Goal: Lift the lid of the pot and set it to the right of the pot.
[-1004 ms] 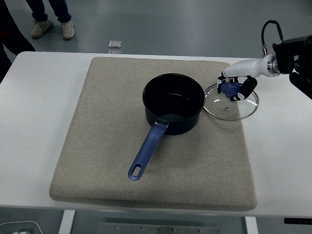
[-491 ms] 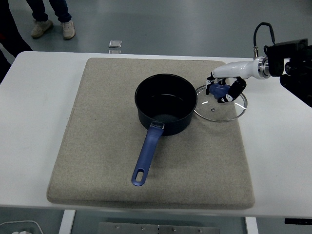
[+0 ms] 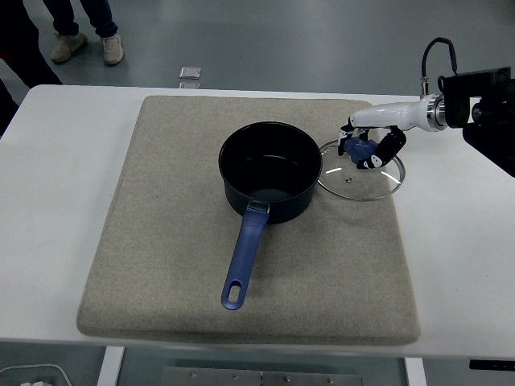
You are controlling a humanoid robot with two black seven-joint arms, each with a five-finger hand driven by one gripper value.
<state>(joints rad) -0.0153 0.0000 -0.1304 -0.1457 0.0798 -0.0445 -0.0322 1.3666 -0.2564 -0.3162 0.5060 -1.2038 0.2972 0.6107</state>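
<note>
Right hand (image 3: 368, 149) clamps the blue knob of the glass lid (image 3: 360, 177), lying just right of the pot (image 3: 268, 171).

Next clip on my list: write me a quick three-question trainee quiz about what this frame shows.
1. True or false: the glass lid is on the pot.
2. Which hand is at the lid's blue knob? A) the left hand B) the right hand C) a person's hand
3. Fill in: the pot's blue handle points toward the table's ____ edge.

Key:
1. False. The lid lies on the grey mat, to the right of the open pot.
2. B. Its fingers are curled around the knob.
3. Near.
</note>
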